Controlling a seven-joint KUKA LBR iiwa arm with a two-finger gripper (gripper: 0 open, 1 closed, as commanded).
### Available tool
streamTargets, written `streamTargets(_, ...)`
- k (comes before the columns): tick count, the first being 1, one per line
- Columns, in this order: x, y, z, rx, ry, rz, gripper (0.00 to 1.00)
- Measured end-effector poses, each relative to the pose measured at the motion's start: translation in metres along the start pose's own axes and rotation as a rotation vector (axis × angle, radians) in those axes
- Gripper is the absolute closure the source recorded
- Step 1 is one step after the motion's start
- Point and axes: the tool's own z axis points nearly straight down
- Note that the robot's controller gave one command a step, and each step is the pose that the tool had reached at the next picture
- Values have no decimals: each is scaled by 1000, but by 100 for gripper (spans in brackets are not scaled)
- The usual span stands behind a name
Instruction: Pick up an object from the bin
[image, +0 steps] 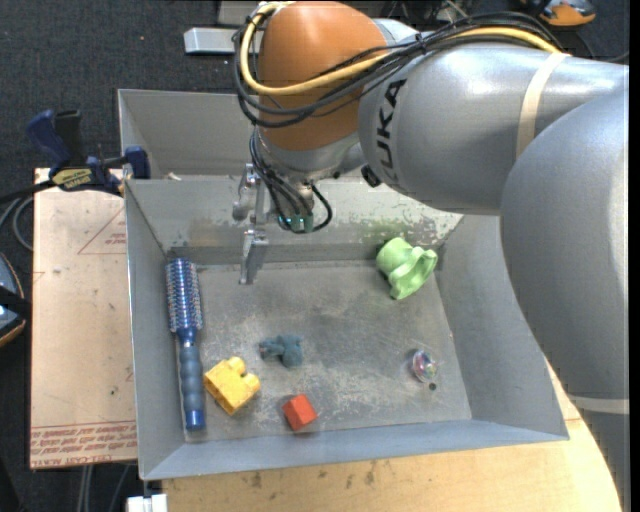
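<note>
Gripper (250, 265) hangs at the back-left of the bin (146, 300), close to the rear wall. I see nothing in it, but can't tell from this angle whether it's open or closed. Nearest obj is the blue brush (184, 325) along the left wall, bristled head just left of the gripper & a bit toward the front, long axis running front-to-back. IMO the grab needs a short shift left, closing across that axis; the yellow block (231, 385) by the handle end is well clear.

Bright, even light comes from above; soft glare sits on my orange cover (315, 50) and silver arm (470, 120), with faint shadows across the bin (350, 310) floor.
</note>
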Motion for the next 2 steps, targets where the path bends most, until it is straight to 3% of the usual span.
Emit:
streamTargets(1, 76, 10, 140, -4, -13, 103, 0)
streamTargets(2, 96, -40, 132, 2, -5, 88, 0)
